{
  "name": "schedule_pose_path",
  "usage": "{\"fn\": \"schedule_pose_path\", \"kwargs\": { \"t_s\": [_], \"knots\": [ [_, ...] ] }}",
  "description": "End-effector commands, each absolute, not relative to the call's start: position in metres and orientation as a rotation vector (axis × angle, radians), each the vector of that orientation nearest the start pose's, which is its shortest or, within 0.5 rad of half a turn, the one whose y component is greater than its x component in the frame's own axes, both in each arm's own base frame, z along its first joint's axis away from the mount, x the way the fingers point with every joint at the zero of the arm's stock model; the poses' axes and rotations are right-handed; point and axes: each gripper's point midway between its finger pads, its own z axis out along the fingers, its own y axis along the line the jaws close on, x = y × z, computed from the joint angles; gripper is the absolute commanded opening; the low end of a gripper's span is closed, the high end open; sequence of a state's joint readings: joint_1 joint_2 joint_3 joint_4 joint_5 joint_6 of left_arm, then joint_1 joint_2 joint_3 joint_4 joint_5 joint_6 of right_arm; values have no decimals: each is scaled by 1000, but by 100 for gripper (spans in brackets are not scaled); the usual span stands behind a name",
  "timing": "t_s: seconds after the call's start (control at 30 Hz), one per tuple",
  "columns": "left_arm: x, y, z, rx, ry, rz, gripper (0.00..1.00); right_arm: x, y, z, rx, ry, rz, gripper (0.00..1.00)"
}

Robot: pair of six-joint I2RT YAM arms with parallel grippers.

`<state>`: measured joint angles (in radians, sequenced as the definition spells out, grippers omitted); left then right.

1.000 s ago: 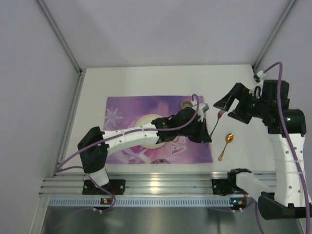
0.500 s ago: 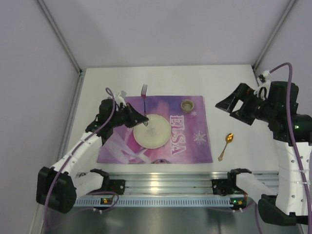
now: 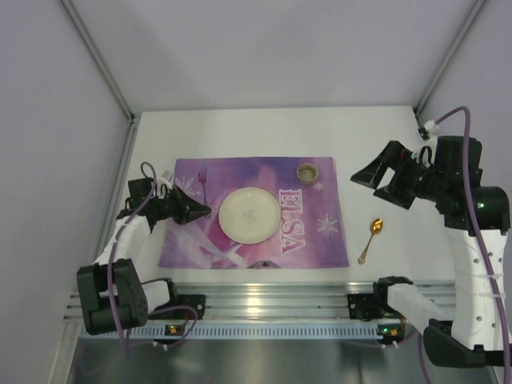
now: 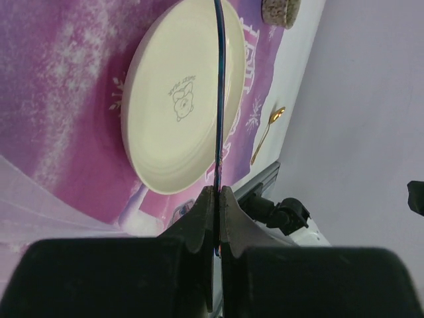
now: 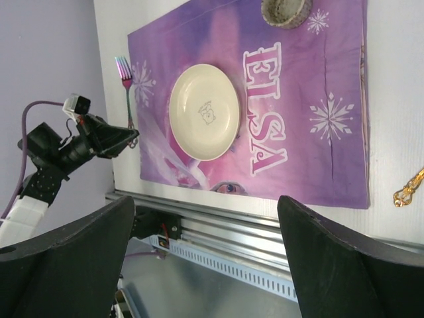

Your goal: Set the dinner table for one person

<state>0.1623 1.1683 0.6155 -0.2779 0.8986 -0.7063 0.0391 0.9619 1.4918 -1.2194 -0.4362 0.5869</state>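
The white surface (image 3: 240,132) lies beneath both arms and carries a purple placemat (image 3: 312,232). The left claw (image 3: 205,211) is clamped on a fork (image 3: 203,180), whose tines point away from it. A cream plate (image 3: 250,214) sits just to its right. A gold spoon (image 3: 370,238) lies on the near side of the right claw (image 3: 378,182), whose fingers are spread apart and hold nothing. A small cup (image 3: 306,171) sits to that claw's left.

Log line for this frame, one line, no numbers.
left gripper: shut on fork, left of plate | right gripper: open, empty | spoon: on table, right of placemat
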Motion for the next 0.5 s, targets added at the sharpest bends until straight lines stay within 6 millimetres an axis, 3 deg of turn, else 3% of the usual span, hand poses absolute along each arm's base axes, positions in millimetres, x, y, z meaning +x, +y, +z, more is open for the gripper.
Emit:
{"fn": "schedule_pose_path", "kwargs": {
  "t_s": [0.0,0.1,0.17,0.27,0.47],
  "knots": [
    [245,-114,129,-535,2345,-1424,0,196,106,341,356,2253,841,89],
    [243,-109,120,-605,2382,-1417,0,194,106,337,356,2262,841,89],
    [245,-100,104,-676,2443,-1302,0,193,106,335,357,2267,839,89],
    [239,-95,85,-808,2530,-1264,0,192,106,334,358,2269,839,89],
    [230,-104,69,-883,2607,-1413,0,192,106,327,360,2283,836,89]
  ]
}}
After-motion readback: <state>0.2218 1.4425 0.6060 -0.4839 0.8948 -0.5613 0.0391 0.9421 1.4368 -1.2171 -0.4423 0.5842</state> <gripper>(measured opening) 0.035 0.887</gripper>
